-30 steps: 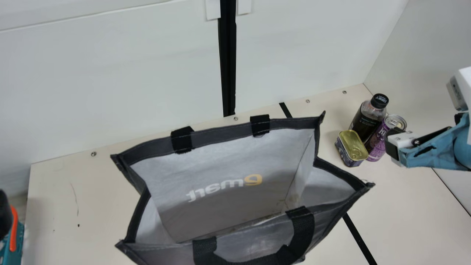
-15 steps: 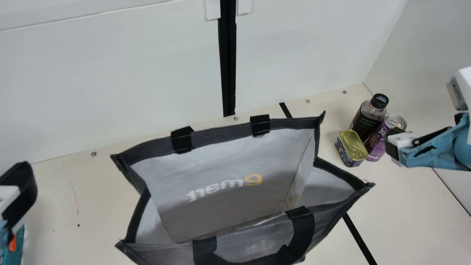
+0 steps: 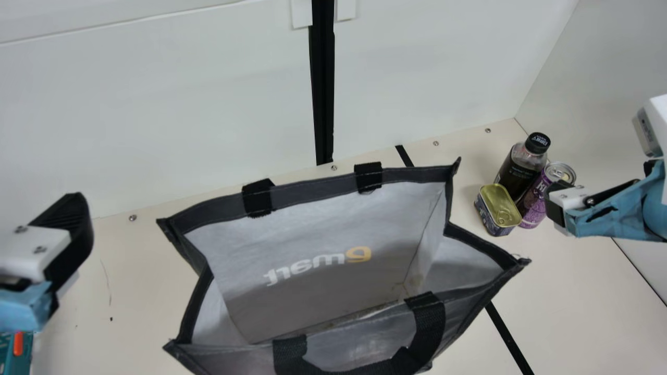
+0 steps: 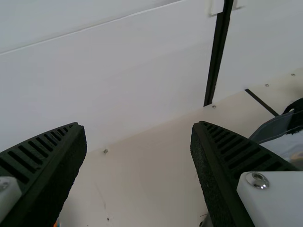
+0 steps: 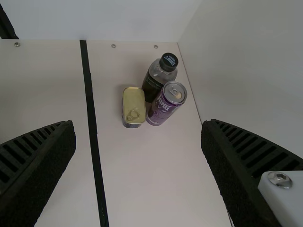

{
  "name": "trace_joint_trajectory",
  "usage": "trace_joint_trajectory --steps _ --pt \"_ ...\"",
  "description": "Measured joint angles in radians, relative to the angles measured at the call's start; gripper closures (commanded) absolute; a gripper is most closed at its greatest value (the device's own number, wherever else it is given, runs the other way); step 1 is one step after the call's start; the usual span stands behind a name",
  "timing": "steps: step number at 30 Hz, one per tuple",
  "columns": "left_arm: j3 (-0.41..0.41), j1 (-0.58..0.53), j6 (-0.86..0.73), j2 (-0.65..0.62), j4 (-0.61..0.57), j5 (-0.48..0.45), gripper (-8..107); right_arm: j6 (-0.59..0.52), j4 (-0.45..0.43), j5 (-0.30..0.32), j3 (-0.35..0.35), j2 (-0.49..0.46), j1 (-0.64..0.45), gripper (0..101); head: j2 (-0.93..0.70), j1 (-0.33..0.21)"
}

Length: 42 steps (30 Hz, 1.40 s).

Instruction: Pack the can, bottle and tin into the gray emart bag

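Bag (image 3: 307, 191) is gaping lower centre, likely for drop-in; can (image 3: 533, 205), bottle (image 3: 517, 171), tin (image 3: 498, 205) are standing right; left gripper (image 4: 138, 125), right gripper (image 5: 138, 122) are hanging spread, empty.

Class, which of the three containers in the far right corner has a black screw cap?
The bottle: its black cap sets it apart from the purple can and gold-topped tin.

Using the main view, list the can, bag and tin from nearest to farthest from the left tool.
1. Bag, at the middle of the view.
2. Tin, over on the right.
3. Can, just right of the tin.
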<state>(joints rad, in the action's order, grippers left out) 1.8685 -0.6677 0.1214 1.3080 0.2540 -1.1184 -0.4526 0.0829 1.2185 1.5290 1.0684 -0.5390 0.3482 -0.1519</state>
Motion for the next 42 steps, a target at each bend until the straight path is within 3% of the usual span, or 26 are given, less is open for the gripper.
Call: trace_joint_trajectory --steps 23,42 --pt "0.217 -0.052 -0.253 0.147 -0.229 -0.019 9 0.000 0.000 0.000 0.000 0.000 0.000 11 -0.002 0.000" --pt "0.377 -0.086 -0.466 0.289 -0.411 -0.102 9 0.000 0.000 0.000 0.000 0.000 0.000 11 0.000 0.000"
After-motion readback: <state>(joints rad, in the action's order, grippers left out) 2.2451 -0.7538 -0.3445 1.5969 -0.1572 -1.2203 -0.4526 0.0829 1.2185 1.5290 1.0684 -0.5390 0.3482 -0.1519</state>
